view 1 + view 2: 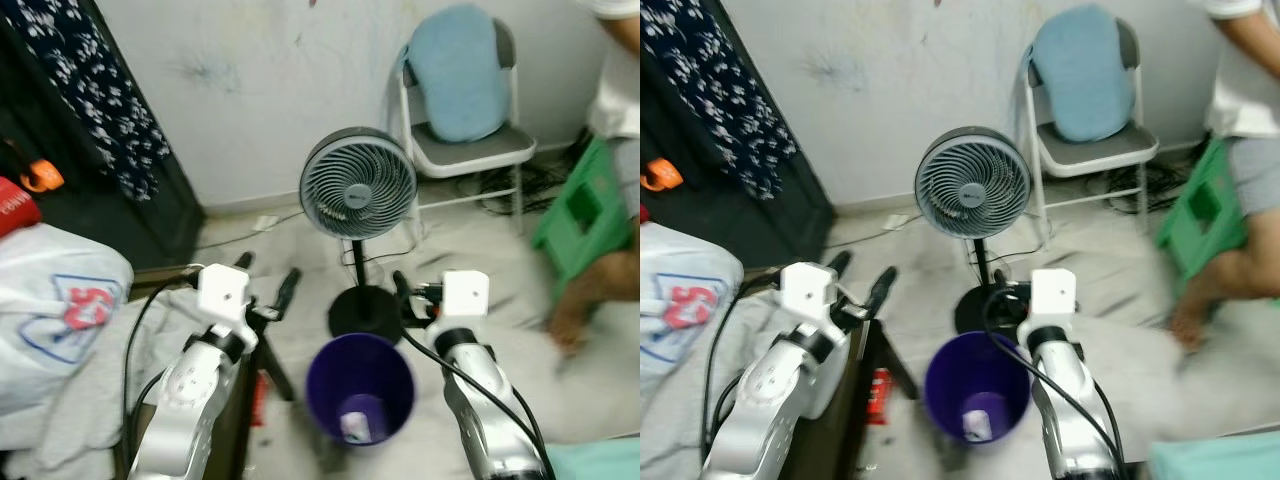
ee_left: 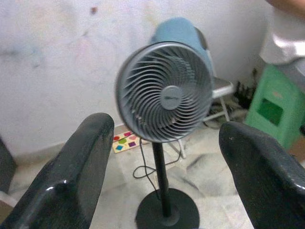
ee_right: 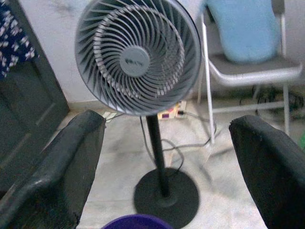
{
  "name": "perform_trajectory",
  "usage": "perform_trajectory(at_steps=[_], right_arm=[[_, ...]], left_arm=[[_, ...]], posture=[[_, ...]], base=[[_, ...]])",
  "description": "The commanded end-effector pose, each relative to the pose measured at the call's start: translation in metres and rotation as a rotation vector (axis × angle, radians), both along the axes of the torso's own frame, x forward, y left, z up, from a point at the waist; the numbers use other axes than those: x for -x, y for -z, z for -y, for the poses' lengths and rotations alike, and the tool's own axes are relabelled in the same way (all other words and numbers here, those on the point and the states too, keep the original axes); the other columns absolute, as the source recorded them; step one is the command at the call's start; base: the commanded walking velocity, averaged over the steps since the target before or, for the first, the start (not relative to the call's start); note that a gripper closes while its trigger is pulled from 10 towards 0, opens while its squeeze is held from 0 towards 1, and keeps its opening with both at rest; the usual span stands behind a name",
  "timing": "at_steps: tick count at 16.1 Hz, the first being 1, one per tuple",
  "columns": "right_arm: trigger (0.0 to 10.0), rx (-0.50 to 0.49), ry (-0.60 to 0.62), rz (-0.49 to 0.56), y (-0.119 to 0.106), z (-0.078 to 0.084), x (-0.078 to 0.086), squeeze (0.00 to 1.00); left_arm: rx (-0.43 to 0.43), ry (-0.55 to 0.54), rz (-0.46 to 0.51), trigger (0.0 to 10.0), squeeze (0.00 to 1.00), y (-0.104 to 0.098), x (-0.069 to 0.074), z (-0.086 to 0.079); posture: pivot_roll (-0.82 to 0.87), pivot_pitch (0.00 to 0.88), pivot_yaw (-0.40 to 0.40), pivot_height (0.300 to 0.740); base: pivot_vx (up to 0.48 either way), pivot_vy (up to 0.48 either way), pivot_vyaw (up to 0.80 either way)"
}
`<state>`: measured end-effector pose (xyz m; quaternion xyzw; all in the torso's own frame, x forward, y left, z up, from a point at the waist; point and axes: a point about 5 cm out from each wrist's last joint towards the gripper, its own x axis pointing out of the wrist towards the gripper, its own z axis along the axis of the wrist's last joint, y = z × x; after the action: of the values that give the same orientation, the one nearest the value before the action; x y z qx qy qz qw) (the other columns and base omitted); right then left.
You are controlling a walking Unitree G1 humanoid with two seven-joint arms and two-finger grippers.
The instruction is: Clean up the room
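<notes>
Left gripper (image 1: pixel 268 283) raised, fingers spread, nothing between them. Right gripper (image 3: pixel 167 157) raised too, fingers spread wide and bare. Purple bin (image 1: pixel 361 388) on the floor just below and between both grippers, scrap of paper (image 1: pixel 354 427) inside. Fan (image 1: pixel 357 186) standing straight ahead beyond both, folding chair (image 1: pixel 470 150) behind it.

This is a lived-in room of a home. A grey pedestal fan (image 1: pixel 357 193) stands on the pale marble floor (image 1: pixel 480 260) before a scuffed white wall (image 1: pixel 270 70). Beside it sit a folding chair (image 1: pixel 470 150) with a blue cushion (image 1: pixel 458 72), a green plastic stool (image 1: pixel 585 215), a purple bin (image 1: pixel 360 388) and patterned cloth (image 1: pixel 90 90) hanging on dark furniture.
</notes>
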<state>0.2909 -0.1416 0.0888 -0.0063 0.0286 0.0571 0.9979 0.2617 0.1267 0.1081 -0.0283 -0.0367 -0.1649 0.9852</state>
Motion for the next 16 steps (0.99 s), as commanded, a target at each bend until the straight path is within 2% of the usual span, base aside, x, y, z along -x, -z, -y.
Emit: perform_trajectory(at_steps=[1, 3, 8, 11, 16], right_arm=[[10.0, 0.011, -0.059, -0.004, 0.000, -0.011, -0.004, 0.00], [10.0, 0.032, -0.108, -0.006, -0.001, -0.019, -0.012, 0.00], [10.0, 0.056, -0.174, 0.031, -0.009, -0.033, -0.022, 0.00], [10.0, 0.044, -0.186, 0.064, -0.014, -0.031, -0.021, 0.00], [10.0, 0.040, -0.178, 0.079, -0.013, -0.024, -0.015, 0.00]], left_arm=[[-0.011, -0.063, 0.010, 10.0, 0.00, 0.000, 0.002, -0.011], [0.002, -0.124, 0.013, 10.0, 0.00, 0.001, 0.010, -0.015], [0.010, -0.190, 0.018, 10.0, 0.00, 0.001, 0.017, -0.021], [0.017, -0.183, 0.003, 10.0, 0.00, 0.006, 0.020, -0.018], [0.029, -0.162, -0.006, 10.0, 0.00, 0.006, 0.016, -0.013]], posture=[[-0.11, 0.000, 0.075, 0.740], [-0.07, 0.000, 0.029, 0.740], [-0.05, 0.000, -0.003, 0.740], [-0.07, 0.000, -0.003, 0.740], [-0.11, 0.000, 0.017, 0.740]], base=[[0.000, 0.000, 0.00], [0.000, 0.000, 0.00], [0.000, 0.000, 0.00], [0.000, 0.000, 0.00], [0.000, 0.000, 0.00]])
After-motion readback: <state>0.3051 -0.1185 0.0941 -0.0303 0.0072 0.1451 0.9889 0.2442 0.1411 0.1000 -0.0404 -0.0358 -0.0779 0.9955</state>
